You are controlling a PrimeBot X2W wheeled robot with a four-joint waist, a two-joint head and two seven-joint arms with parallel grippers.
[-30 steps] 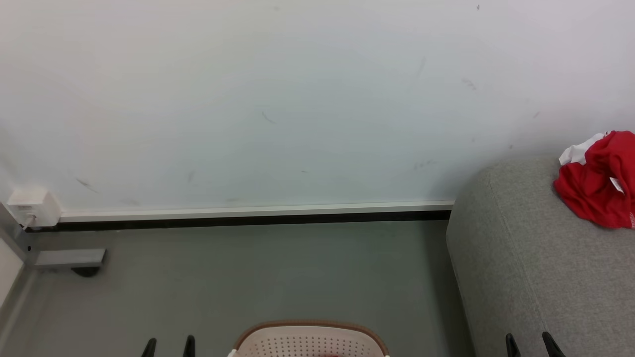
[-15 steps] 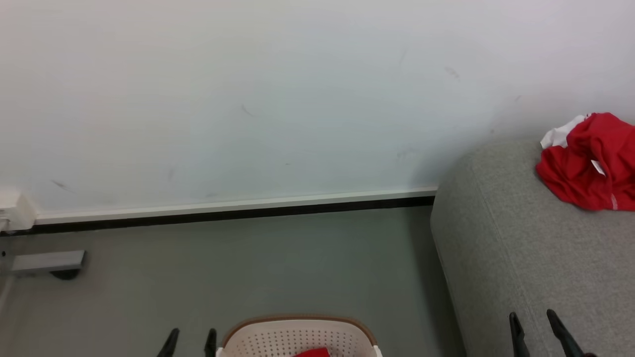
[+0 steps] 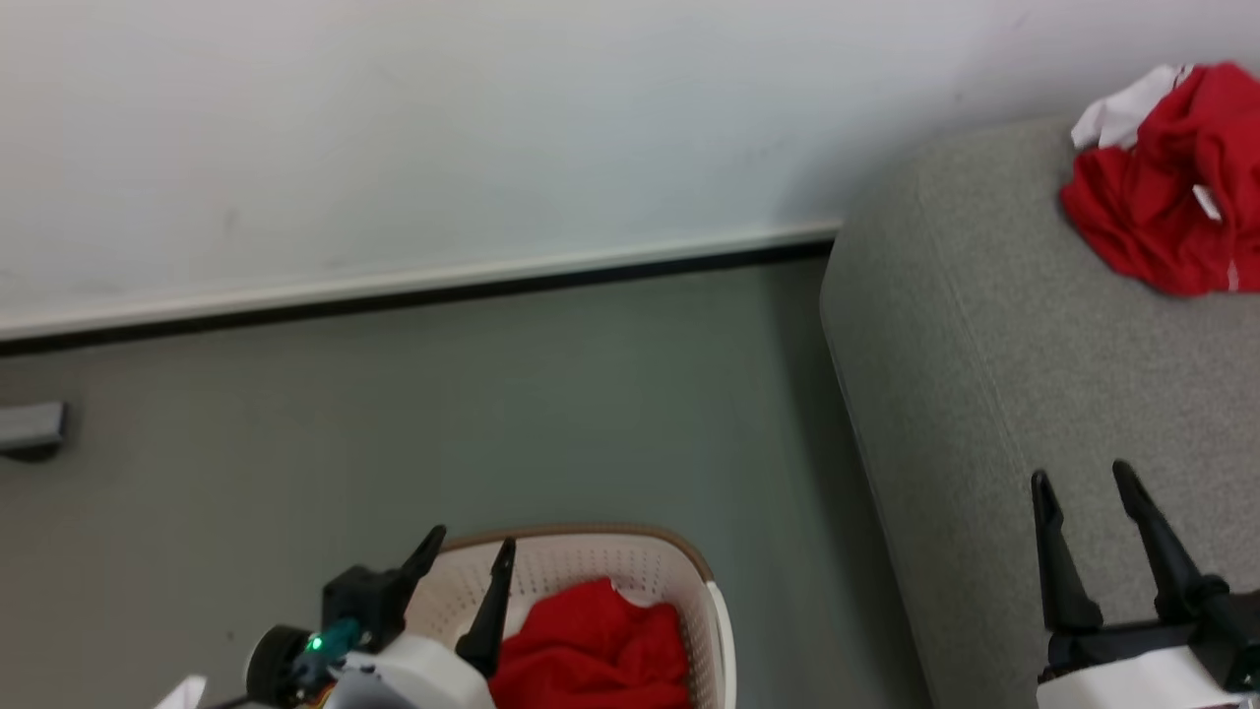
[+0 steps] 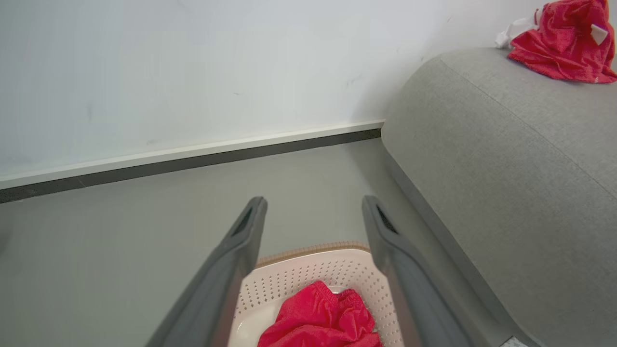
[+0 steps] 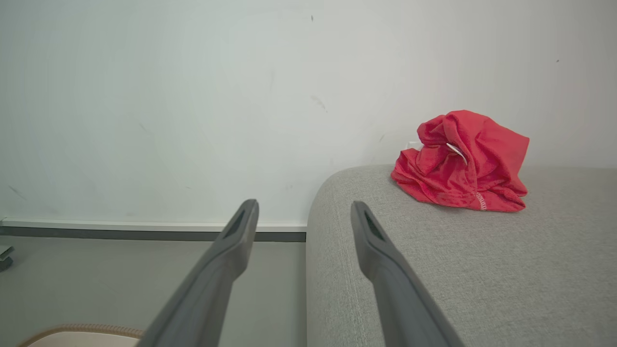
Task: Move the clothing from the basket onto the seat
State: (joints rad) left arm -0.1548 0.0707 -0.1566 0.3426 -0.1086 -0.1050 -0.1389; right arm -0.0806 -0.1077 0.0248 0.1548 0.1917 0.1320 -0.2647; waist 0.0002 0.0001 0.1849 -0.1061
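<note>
A crumpled red piece of clothing (image 3: 591, 645) lies in the cream basket (image 3: 630, 561) on the floor at the bottom middle; the left wrist view shows the same clothing (image 4: 320, 323) in the basket (image 4: 299, 279). Another red and white garment (image 3: 1166, 182) sits bunched on the grey seat (image 3: 984, 374) at the upper right, also seen as a heap (image 5: 460, 164) on the seat (image 5: 482, 260). My left gripper (image 3: 468, 559) hangs open over the basket's left rim, holding nothing. My right gripper (image 3: 1083, 483) stands open above the seat's front part, empty.
A pale wall with a white and black skirting (image 3: 423, 286) runs behind the grey floor (image 3: 394, 423). A grey foot of some furniture (image 3: 30, 428) sits at the far left. The seat's rounded edge (image 3: 847, 394) stands close to the basket's right side.
The head camera has tilted down, so the basket, its red clothing and both grippers show more fully. Both grippers stay open.
</note>
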